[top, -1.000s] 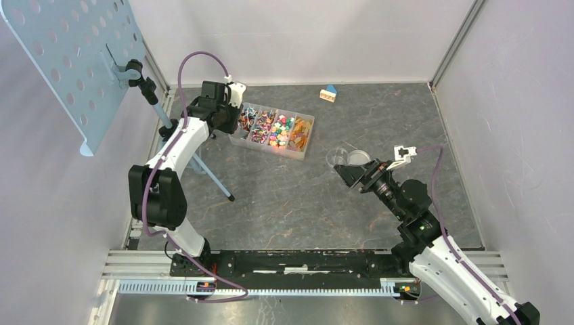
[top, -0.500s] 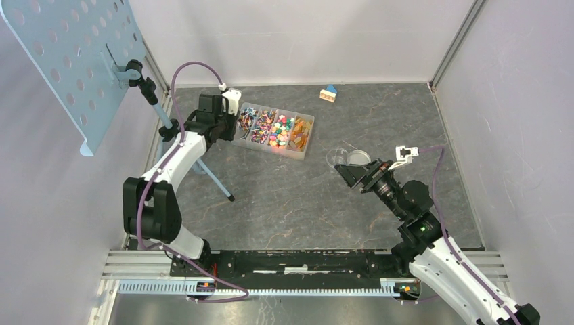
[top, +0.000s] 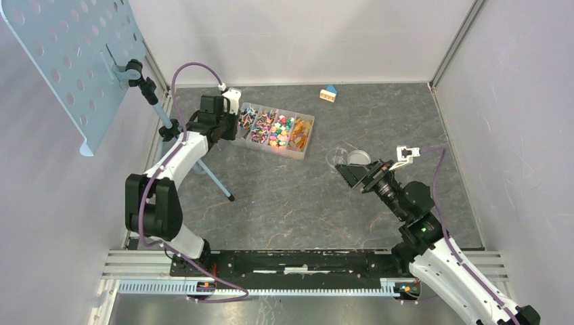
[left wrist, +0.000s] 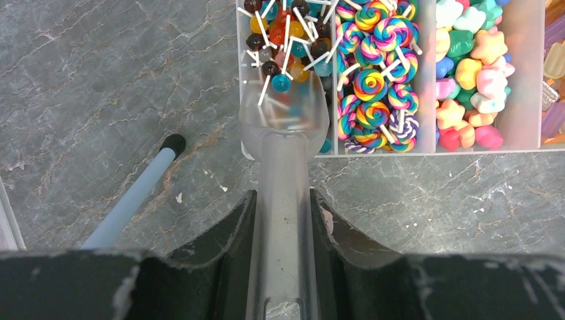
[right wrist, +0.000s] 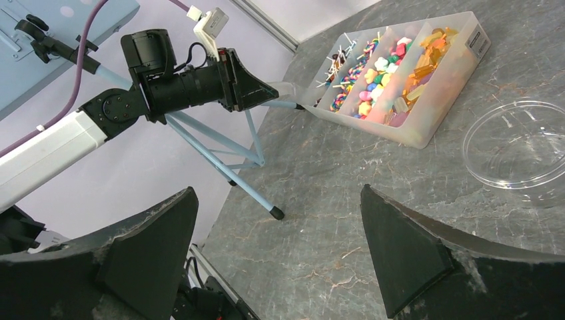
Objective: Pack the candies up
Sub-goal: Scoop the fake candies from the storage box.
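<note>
The left gripper [left wrist: 283, 203] is clamped on the handle of a clear plastic scoop [left wrist: 284, 127]. The scoop's long axis runs straight out from the jaws, over the near wall of the clear divided tray [left wrist: 426, 148], into its leftmost compartment among the small mixed-colour candies [left wrist: 280, 27]. The right gripper [right wrist: 280, 247], wide open and empty, hovers near a clear round dish [right wrist: 520, 143], right of the tray.

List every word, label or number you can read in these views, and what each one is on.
No text can be read in any view.
Sticker on the end wall of the candy tray: dark print, too small and blurred to read.
Clear scoop and clear dish: no print visible.
</note>
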Controlling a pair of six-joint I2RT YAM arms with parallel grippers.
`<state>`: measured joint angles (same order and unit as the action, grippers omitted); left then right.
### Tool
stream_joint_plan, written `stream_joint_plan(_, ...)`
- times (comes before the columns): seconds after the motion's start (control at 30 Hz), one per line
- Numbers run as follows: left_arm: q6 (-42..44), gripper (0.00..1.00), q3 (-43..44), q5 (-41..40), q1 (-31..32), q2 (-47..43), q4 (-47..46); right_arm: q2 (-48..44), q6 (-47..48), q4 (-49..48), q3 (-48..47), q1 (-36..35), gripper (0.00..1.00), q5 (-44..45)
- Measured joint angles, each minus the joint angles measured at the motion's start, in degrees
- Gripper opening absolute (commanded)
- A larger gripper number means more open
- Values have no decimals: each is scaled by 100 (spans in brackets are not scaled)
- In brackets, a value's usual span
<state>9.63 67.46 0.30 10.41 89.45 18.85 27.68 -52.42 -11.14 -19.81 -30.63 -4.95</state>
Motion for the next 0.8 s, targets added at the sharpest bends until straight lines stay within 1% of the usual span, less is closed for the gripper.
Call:
stream_joint_plan(0.1, -68, 2, 85, -4, 0, 72, 52, 7, 2, 0, 0, 0, 98, 0)
stream_joint_plan(0.27, -105, 2, 627, -26, 2, 348, 553, 17, 2, 0, 0, 0, 98, 0)
stream_joint_plan(0.37, -105, 2, 723, -44, 11, 398, 654, 55, -9, -57, 0, 0, 98, -2)
stream_joint_plan(0.47, -175, 2, 662, -68, 22, 391, 584, 140, -42, -155, 0, 0, 98, -39)
stream_joint_plan(0.8, -525, 2, -140, -280, 33, 245, -225, 232, -81, -214, 0, 0, 98, -105)
